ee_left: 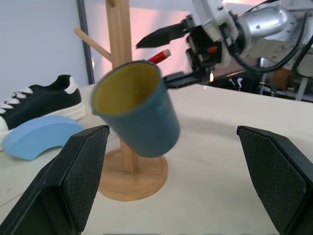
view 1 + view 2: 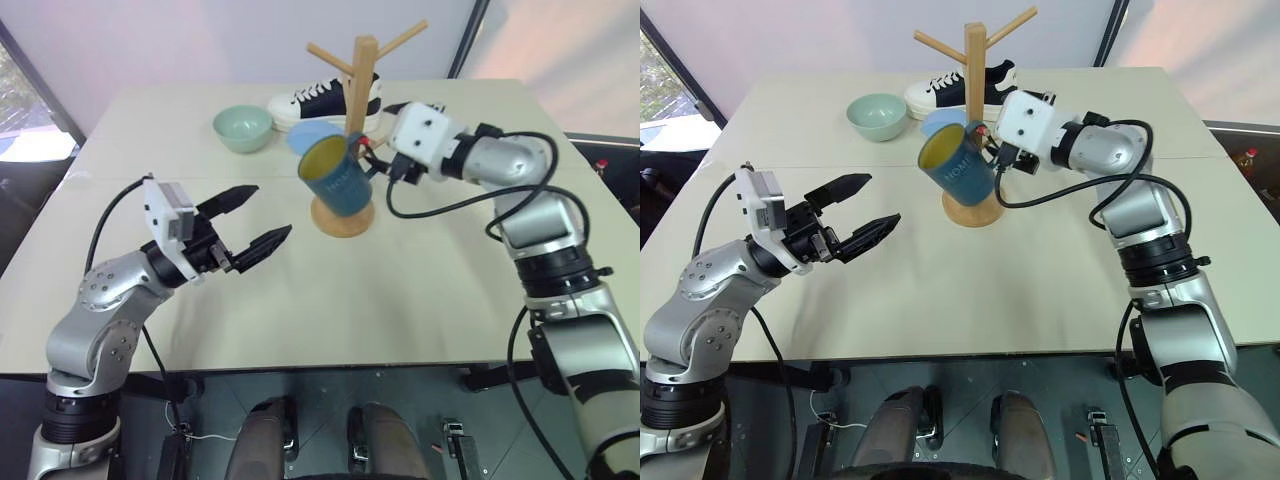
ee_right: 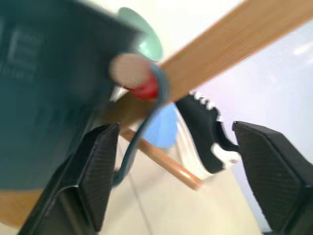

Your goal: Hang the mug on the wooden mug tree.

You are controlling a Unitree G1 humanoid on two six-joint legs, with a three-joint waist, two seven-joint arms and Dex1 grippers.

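The dark teal mug [image 2: 335, 178] with a yellow inside hangs tilted by its loop handle [image 3: 146, 122] on a low peg of the wooden mug tree [image 2: 364, 80]. The peg's red-tagged end [image 3: 139, 81] pokes through the handle. My right gripper [image 1: 168, 56] is at the tree's right side, open, with its fingers standing apart on either side of the handle. To the left of the mug, over the table, my left gripper [image 2: 265, 212] is open and holds nothing.
Behind the tree lie a pale green bowl [image 2: 243, 127], a light blue disc [image 2: 305, 137] and a black and white sneaker [image 2: 320, 100]. The tree's round base [image 2: 342, 220] stands on the beige table [image 2: 420, 290].
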